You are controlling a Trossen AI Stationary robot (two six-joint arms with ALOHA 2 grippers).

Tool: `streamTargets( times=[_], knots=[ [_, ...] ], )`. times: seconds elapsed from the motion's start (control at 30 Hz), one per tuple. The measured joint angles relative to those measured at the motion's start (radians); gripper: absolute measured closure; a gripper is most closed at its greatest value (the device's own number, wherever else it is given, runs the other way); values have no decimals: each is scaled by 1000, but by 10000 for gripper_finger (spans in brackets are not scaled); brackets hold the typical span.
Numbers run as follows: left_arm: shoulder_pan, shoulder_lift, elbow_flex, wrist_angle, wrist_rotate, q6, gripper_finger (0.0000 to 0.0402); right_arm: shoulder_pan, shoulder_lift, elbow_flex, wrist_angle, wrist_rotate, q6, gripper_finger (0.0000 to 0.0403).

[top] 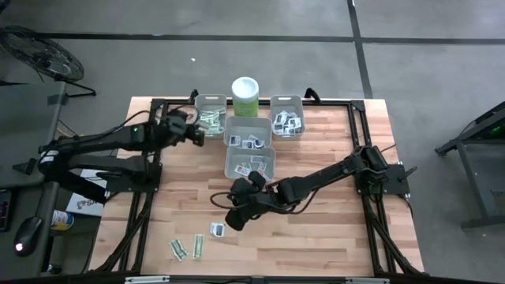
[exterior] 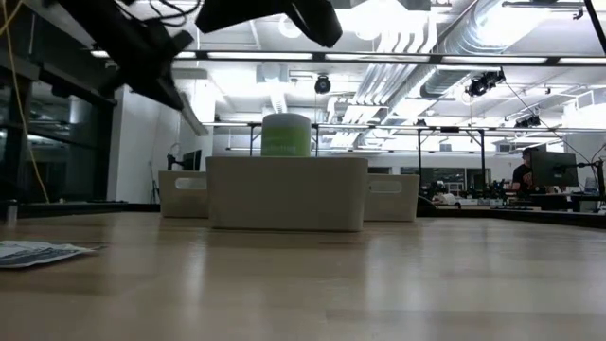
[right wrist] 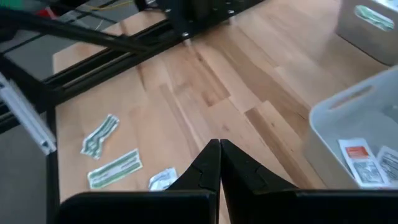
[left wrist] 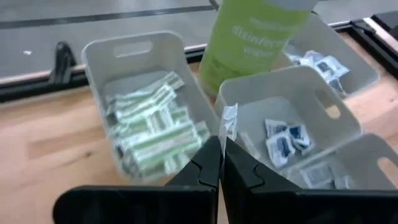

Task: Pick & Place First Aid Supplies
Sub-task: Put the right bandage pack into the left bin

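Observation:
My left gripper [left wrist: 221,142] hangs at the table's far left [top: 197,132], shut on a small white square packet [left wrist: 229,121]. It is above the near left edge of the bin of pale green strip packets [left wrist: 152,134]. My right gripper [right wrist: 219,144] hovers shut and empty over the table's near middle [top: 235,221]. Below it, a white square packet [right wrist: 163,179] and two green strip packets [right wrist: 115,168] [right wrist: 99,135] lie flat on the wood. My left gripper pinches the white packet by its near edge [left wrist: 226,134] between the two fingertips. The fingers slant down from the table's left side. The packet sticks out past the tips, lifted clear above the bins' rims.
Several grey bins stand at the far middle: the strip bin [top: 211,118], one at the far right [top: 287,117], the middle one [top: 248,134] and the nearest one [top: 251,162]. A pale green canister [top: 245,96] stands behind them. Loose packets [top: 189,248] lie near the front left.

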Motion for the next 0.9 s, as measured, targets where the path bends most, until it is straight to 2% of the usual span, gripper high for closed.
streamTargets(
  times=[0.1, 0.27, 0.43, 0.77, 0.9],
  knots=[
    [110, 59, 0, 78, 85, 74, 401, -6, 0, 0, -27, 20, 40, 403],
    [289, 180, 0, 143, 233, 114, 401, -13, 0, 0, -94, 28, 101, 403],
    [428, 307, 0, 243, 385, 171, 401, -13, 0, 0, -140, 40, 139, 403],
    [593, 467, 0, 343, 640, 190, 401, -13, 0, 0, -165, 29, 152, 403],
    [617, 475, 0, 342, 667, 185, 391, -13, 0, 0, -174, 22, 152, 403]
  ],
)
